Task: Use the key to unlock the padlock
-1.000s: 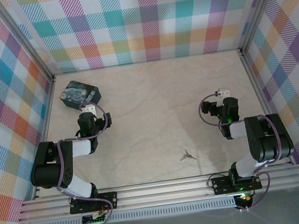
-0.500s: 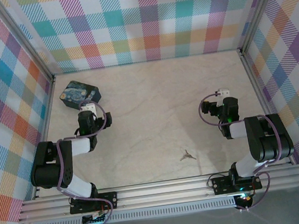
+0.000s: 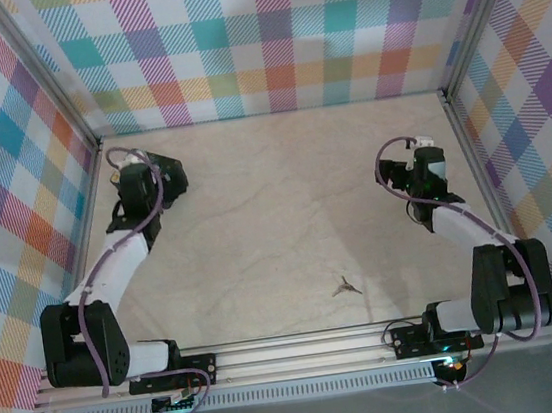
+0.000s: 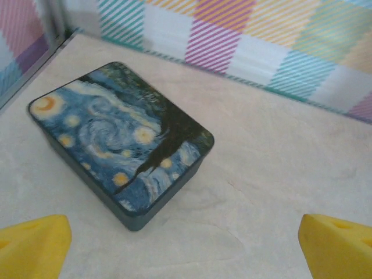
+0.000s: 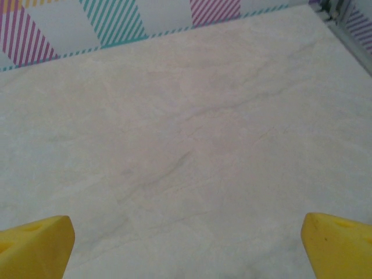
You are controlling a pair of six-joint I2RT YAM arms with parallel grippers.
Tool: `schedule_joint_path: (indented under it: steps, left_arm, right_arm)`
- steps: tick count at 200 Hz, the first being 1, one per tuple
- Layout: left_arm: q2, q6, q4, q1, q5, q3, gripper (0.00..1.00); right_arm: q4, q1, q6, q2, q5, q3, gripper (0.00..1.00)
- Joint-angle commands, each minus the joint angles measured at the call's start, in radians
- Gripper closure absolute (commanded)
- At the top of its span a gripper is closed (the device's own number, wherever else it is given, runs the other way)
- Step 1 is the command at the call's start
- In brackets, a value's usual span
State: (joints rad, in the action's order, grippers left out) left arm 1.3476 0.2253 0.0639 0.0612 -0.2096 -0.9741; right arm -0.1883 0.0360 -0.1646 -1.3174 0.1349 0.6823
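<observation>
The key (image 3: 345,286), a small splayed silvery bunch, lies on the table toward the front, right of centre, far from both grippers. The padlock is hidden. My left gripper (image 3: 142,179) hangs over the back left corner, its arm covering most of the tin box from above. In the left wrist view the gripper (image 4: 186,253) is open, with its yellow fingertips (image 4: 35,244) wide apart and nothing between them. My right gripper (image 3: 430,163) is at the back right, open (image 5: 186,253) over bare table, with its fingertips (image 5: 340,244) also wide apart.
A blue-and-yellow swirly-painted tin box (image 4: 119,154) with its lid shut sits near the back left corner, just ahead of the left fingers. Checked walls (image 3: 276,40) enclose the table on three sides. A metal rail (image 3: 304,352) runs along the front edge.
Both arms have stretched toward the back. The left gripper moved up and left, over the tin box. The right gripper moved slightly back and right. Both stayed open, and the key did not move.
</observation>
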Motion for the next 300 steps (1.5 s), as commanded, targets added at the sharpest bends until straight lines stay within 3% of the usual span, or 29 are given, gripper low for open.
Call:
schedule_joint_path:
  steps: [1,37,74,127,156,220,278,300]
  left_arm:
    - [0.107,0.172,0.387,-0.064,-0.046,-0.183,0.0]
    - [0.262,0.299,0.407,-0.164,0.076,-0.318,0.02]
    - [0.474,0.321,0.372,-0.238,0.198,-0.452,0.05]
    - [0.641,0.243,0.344,-0.245,0.284,-0.552,0.08]
    - [0.636,0.185,0.352,-0.232,0.336,-0.513,0.12]
    - [0.577,0.0,0.416,-0.088,0.461,-0.398,0.25]
    - [0.488,-0.274,0.572,0.221,0.566,-0.359,0.29]
    - [0.442,-0.23,0.534,0.228,0.5,-0.34,0.3]
  right_arm:
    - [0.165,0.023,-0.068,0.026,-0.077,0.07,0.01]
    - [0.244,0.188,-0.033,-0.022,-0.104,0.181,0.01]
    - [0.274,0.317,-0.061,-0.093,-0.134,0.27,0.01]
    - [0.314,0.455,-0.056,-0.201,-0.156,0.379,0.01]
    - [0.332,0.481,-0.072,-0.216,-0.167,0.397,0.01]
    - [0.441,0.485,-0.075,-0.142,-0.15,0.424,0.0]
    - [0.544,0.472,-0.128,-0.068,-0.161,0.393,0.0]
    - [0.533,0.456,-0.169,-0.101,-0.248,0.393,0.01]
